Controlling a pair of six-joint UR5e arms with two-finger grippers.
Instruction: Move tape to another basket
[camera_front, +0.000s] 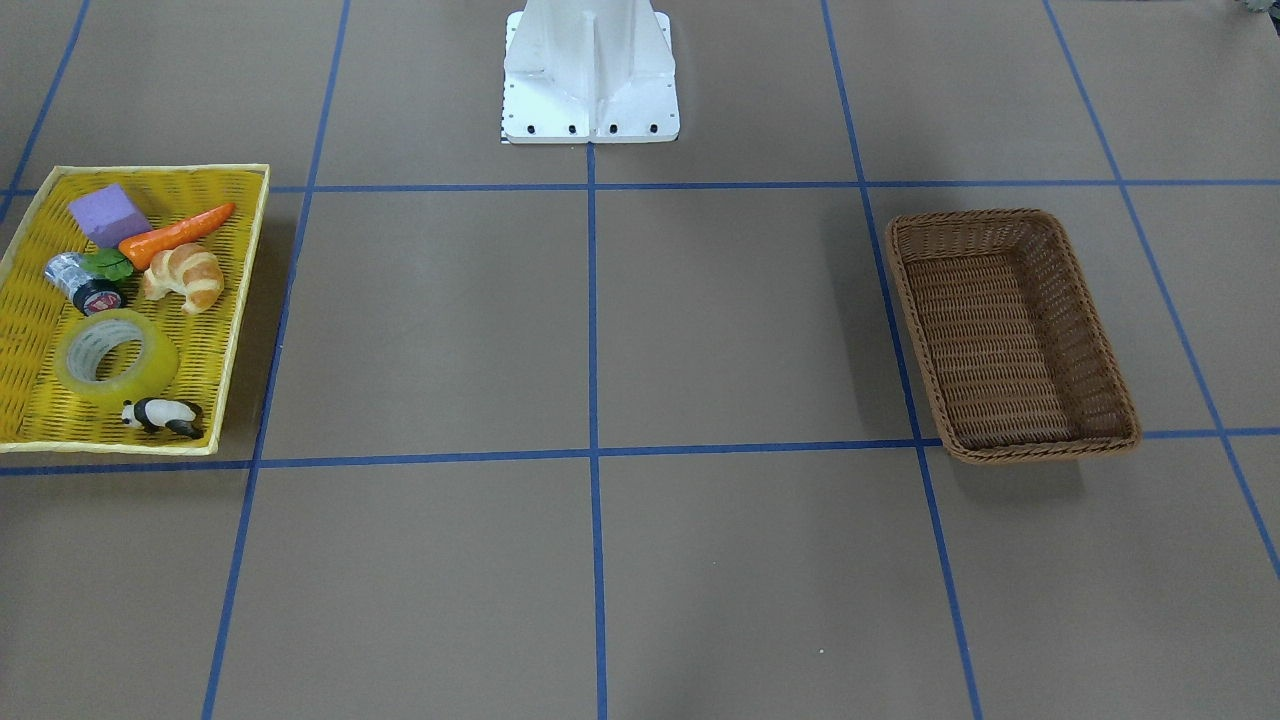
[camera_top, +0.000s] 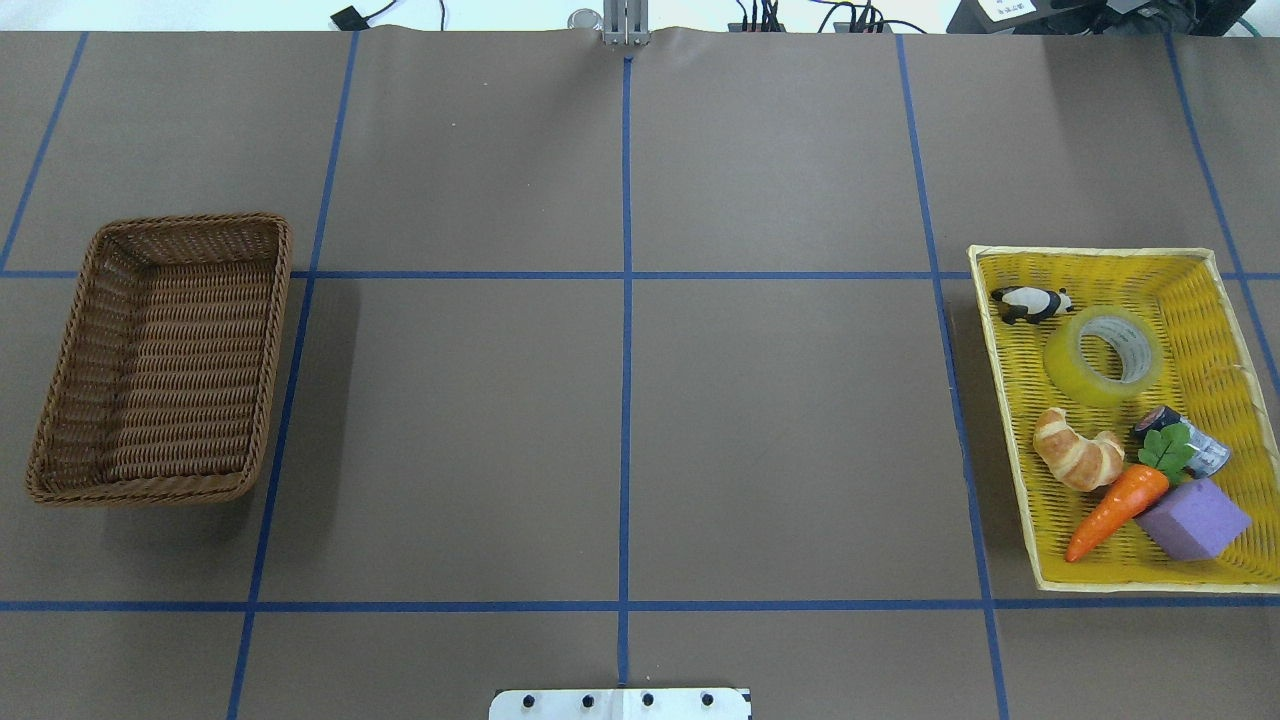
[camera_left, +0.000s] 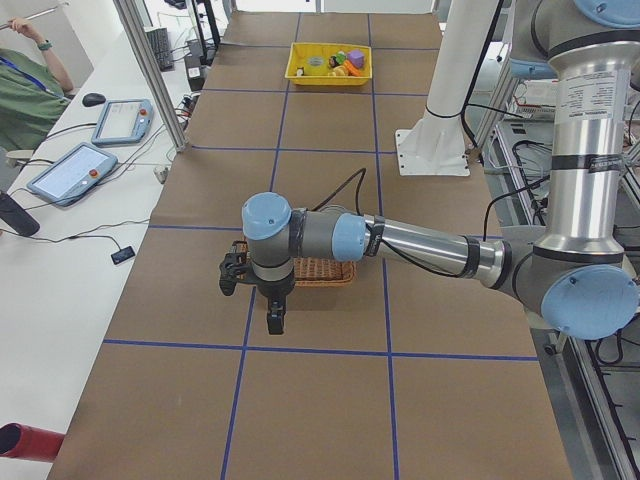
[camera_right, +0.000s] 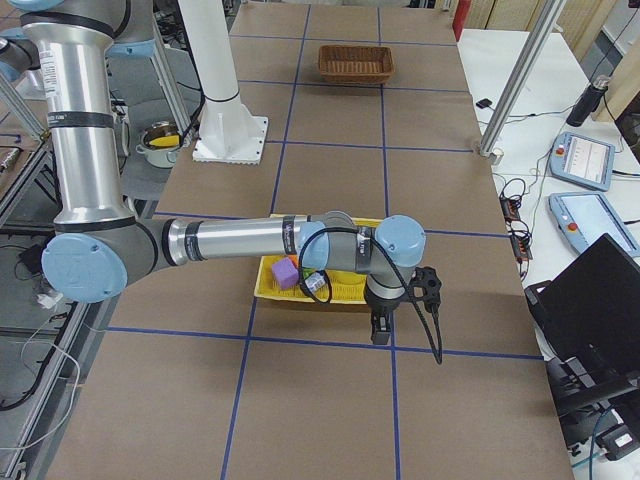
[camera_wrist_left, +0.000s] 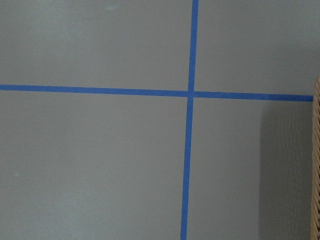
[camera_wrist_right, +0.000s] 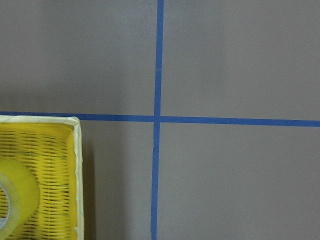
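Open room: a wide stretch of bare brown table, crossed by blue grid lines, separates the yellow tray from the brown basket.
Tape: a see-through yellow-green ring with a whitish core, lying flat in the tray just beside a toy panda.
Writing: the small can has a red label, too small to read.
Claws: the left claw and right claw point down; I cannot tell whether they are open or closed.

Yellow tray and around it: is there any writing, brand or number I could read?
No text can be read here.
On the small can: a red label, print too small.
On the tape: grey marks inside its core, blurred.
On the white sticker beyond the table: blurred.
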